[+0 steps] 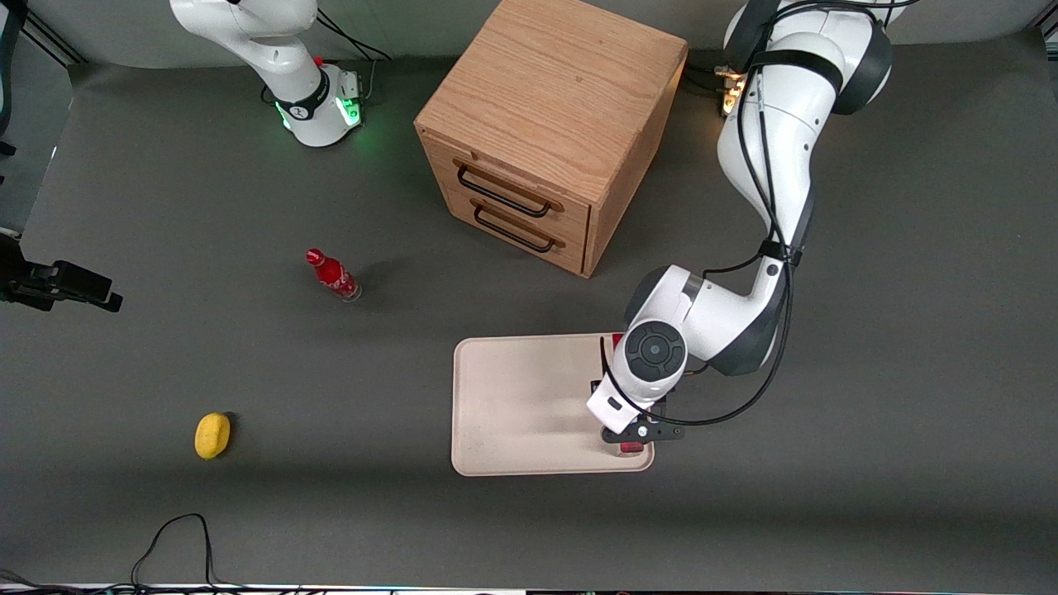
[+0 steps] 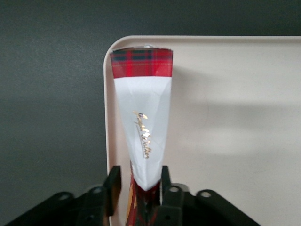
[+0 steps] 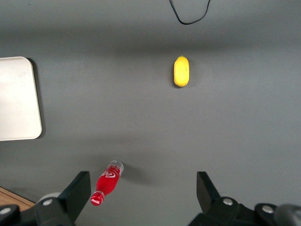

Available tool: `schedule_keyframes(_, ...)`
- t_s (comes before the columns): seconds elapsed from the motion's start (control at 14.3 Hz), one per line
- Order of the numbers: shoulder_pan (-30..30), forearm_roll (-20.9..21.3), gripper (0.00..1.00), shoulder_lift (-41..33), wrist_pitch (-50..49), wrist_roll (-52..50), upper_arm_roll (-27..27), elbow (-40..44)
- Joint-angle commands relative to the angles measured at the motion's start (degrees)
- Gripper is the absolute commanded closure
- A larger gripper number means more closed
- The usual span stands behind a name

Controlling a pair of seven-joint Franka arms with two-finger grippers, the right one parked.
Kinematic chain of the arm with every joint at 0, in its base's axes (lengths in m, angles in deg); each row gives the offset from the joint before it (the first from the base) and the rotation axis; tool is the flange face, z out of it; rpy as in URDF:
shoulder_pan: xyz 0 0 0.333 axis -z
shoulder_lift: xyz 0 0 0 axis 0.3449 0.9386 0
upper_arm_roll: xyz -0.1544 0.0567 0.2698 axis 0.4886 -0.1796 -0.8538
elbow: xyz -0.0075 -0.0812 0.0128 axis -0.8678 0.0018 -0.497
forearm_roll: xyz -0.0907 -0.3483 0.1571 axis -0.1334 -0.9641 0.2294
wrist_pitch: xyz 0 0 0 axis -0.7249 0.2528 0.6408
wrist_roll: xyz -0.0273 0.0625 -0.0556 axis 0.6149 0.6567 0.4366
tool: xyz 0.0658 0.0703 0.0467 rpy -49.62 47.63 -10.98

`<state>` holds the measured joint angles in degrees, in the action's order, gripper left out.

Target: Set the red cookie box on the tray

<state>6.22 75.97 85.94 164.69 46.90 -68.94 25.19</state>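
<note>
Red cookie box [image 2: 142, 113] is mostly hidden in the front view: my wrist covers it, and only red slivers show at its two ends [image 1: 631, 447]. My gripper [image 2: 140, 186] is cut off in the wrist view, so only its black fingers [image 2: 113, 181] show, one against each side of the carton's near end. They are opening. Whether the box rests on the tray's floor or hangs just above it, I cannot tell.

The carton is long and narrow, with a white faceted panel carrying small gold script, a red tartan band at the end farthest from my fingers, and more red tartan between the fingers.

It runs lengthwise away from my gripper, over the cream-white tray [image 2: 235, 117], just inside the tray's rim on the working arm's side, its tartan end close to a rounded corner. In the front view my gripper [image 1: 632, 438] is over that same edge of the tray [image 1: 512, 397], toward the corner nearer the camera.
</note>
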Motion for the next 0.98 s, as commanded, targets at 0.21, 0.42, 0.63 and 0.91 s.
schedule_keyframes(0.21, 0.0, 0.7, 0.0, -6.2, -10.1, -1.0, 0.0, 0.5)
schedule_keyframes(0.42, 0.0, 0.2, 0.0, -15.2, -20.8, -0.6, 0.4, 0.5)
schedule_keyframes(0.63, -0.1, 0.2, 0.0, -23.2, -29.7, -0.2, 0.5, 0.5)
schedule_keyframes(0.91, -3.5, 0.0, 0.0, -30.4, -39.4, 9.2, 0.2, -0.1)
